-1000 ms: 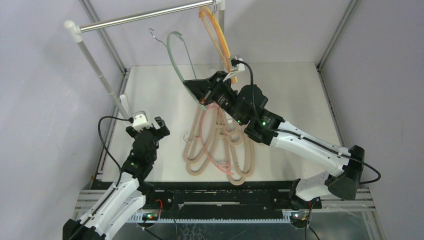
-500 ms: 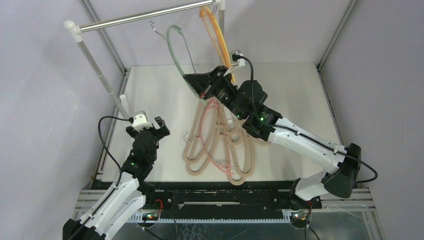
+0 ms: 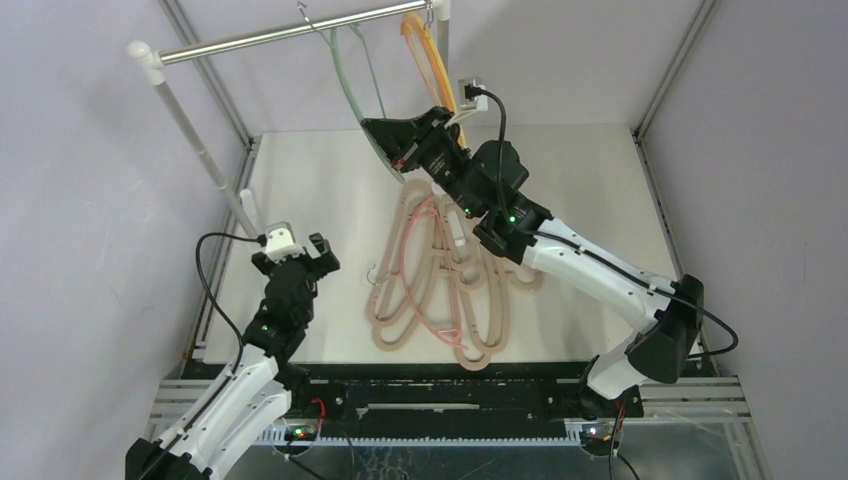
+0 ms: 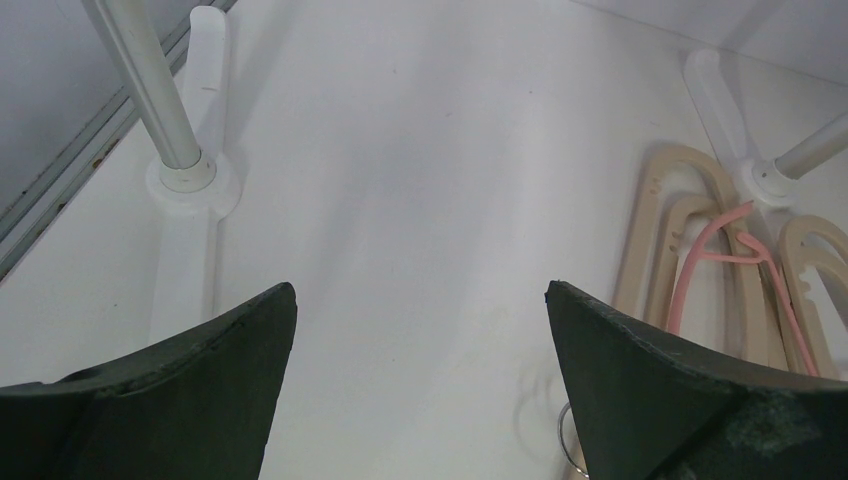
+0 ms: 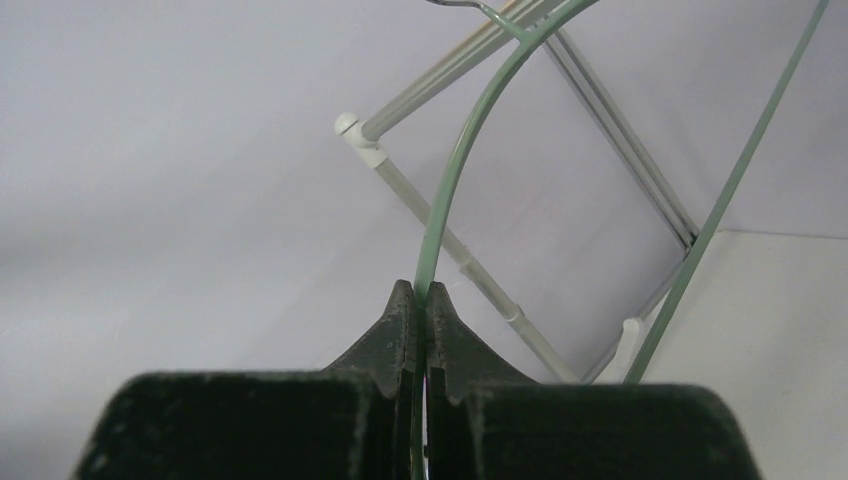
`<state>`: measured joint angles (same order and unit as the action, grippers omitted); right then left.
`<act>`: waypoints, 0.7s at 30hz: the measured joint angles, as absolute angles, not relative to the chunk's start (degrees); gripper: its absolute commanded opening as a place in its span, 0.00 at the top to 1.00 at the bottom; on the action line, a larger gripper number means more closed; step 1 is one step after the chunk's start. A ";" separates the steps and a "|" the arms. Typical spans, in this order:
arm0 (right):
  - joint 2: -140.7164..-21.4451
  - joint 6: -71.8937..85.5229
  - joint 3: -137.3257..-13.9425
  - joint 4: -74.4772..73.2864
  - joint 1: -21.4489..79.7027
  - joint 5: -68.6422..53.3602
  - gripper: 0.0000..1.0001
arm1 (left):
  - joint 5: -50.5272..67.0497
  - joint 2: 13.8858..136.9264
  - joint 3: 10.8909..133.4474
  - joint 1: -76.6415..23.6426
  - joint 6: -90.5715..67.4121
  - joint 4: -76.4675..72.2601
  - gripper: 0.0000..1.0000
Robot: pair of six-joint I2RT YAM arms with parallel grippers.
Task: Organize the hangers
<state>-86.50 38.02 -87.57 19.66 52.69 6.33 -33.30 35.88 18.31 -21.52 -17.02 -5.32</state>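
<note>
My right gripper (image 3: 378, 137) is shut on the thin green hanger (image 3: 347, 80) and holds it raised, its wire hook (image 3: 308, 18) right at the silver rail (image 3: 270, 35). In the right wrist view the green hanger (image 5: 450, 180) rises from my closed gripper (image 5: 420, 295) toward the rail. An orange and a yellow hanger (image 3: 425, 50) hang on the rail at its right end. Several tan hangers (image 3: 440, 300) lie in a pile on the table with a pink one (image 3: 410, 255) among them; they also show in the left wrist view (image 4: 690, 240). My left gripper (image 3: 295, 250) is open and empty, left of the pile.
The rail's white posts stand at the left (image 3: 190, 130) and back right (image 3: 443, 40). A post foot (image 4: 185, 180) sits on the table just ahead of my left gripper. Metal frame rails edge the white table (image 3: 580, 170).
My right gripper has lifted the green hanger up and back, bringing its hook from below the rail up to the rail. The left arm has not moved.
</note>
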 measured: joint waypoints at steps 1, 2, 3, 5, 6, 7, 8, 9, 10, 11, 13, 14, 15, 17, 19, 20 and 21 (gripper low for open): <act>-87.13 38.17 -87.94 20.01 52.36 6.31 1.00 | -33.30 35.83 18.31 -21.52 -17.02 -5.32 0.01; -87.61 38.37 -88.14 20.12 52.07 6.33 1.00 | -33.28 35.83 18.31 -21.52 -17.02 -5.32 0.00; -88.14 38.70 -88.31 20.23 51.79 6.35 1.00 | -33.28 35.83 18.31 -21.52 -17.02 -5.32 0.01; -89.08 39.07 -88.47 20.40 51.35 6.50 1.00 | -33.28 35.81 18.31 -21.52 -17.02 -5.32 0.01; -89.58 39.27 -88.58 20.40 51.16 6.55 1.00 | -33.28 35.79 18.31 -21.52 -17.02 -5.32 0.01; -90.06 39.48 -88.58 20.49 50.94 6.61 1.00 | -33.28 35.77 18.31 -21.52 -17.02 -5.32 0.00; -90.45 39.70 -88.58 20.45 50.72 6.61 1.00 | -33.28 35.73 18.31 -21.52 -17.04 -5.32 0.01; -90.89 39.99 -88.58 20.47 50.50 6.72 1.00 | -33.28 35.73 18.31 -21.52 -17.02 -5.32 0.01; -91.26 40.25 -88.58 20.47 50.26 6.76 1.00 | -33.28 35.73 18.31 -21.52 -17.04 -5.32 0.01; -91.64 40.47 -88.58 20.47 49.98 6.81 1.00 | -33.28 35.73 18.31 -21.52 -17.02 -5.32 0.01; -92.20 40.71 -88.58 20.47 49.43 7.01 1.00 | -33.28 35.73 18.31 -21.52 -17.04 -5.34 0.01; -92.42 40.84 -88.58 20.45 49.15 7.09 1.00 | -33.28 35.77 18.31 -21.52 -17.04 -5.34 0.01; -92.55 40.91 -88.58 20.45 48.88 7.31 1.00 | -33.26 35.86 18.31 -21.52 -17.04 -5.39 0.01; -92.64 41.06 -88.58 20.47 48.47 7.46 1.00 | -33.26 36.14 18.31 -21.52 -17.04 -5.41 0.00; -92.64 41.10 -88.58 20.47 48.14 7.73 1.00 | -33.26 36.49 18.31 -21.52 -17.04 -5.41 0.01; -92.64 41.12 -88.58 20.45 48.01 7.84 0.99 | -33.26 36.53 18.31 -21.52 -17.04 -5.41 0.01; -92.64 41.28 -88.55 20.45 47.88 7.88 0.88 | -33.26 36.62 18.31 -21.52 -17.04 -5.43 0.01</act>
<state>-92.64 41.28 -88.55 20.45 47.88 7.88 -33.26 36.62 18.31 -21.52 -17.04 -5.43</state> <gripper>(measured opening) 0.017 0.994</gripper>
